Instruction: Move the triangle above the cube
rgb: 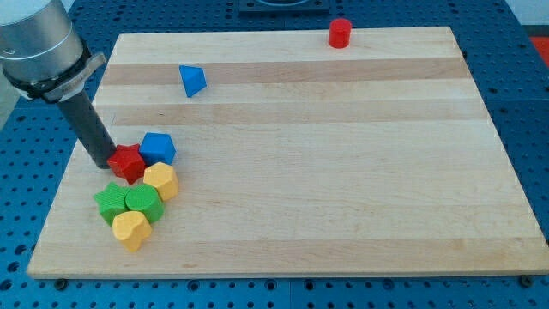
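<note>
My tip [116, 161] (a bare rod, nothing to clench) touches the red star [128, 162] near the desk's left edge; 1 blue triangle [193, 80] lies up-right, well apart, already above the blue cube [159, 148].

Looks like a robotics lab / test bench, not a home or shop. Evidence: a plain wooden board [292, 154] laid as work surface under my tip [114, 161], sitting on a blue perforated metal table [523, 103] w/ regular mounting holes, visible all round the board edges. Up-left of my tip, the grey industrial arm housing [39, 43]. Just right of and below my tip, small coloured plastic test blocks [141, 193], lab-style props.
</note>
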{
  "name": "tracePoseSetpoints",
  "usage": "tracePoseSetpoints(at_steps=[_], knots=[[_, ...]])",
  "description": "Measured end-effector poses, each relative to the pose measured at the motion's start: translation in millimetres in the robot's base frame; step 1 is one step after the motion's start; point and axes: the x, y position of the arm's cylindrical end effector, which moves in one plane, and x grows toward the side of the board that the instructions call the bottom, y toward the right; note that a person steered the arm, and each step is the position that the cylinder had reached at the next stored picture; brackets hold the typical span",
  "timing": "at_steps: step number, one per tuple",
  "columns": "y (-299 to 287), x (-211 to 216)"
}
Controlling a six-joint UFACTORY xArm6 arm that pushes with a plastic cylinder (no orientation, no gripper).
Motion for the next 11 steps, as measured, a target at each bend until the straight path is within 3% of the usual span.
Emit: tracePoseSetpoints(at_steps=[2,4,5,6,7,9,11], knots=[[0,-21],[8,-182],[32,-241],[85,-264],[121,-264],[119,-260],[107,-196]])
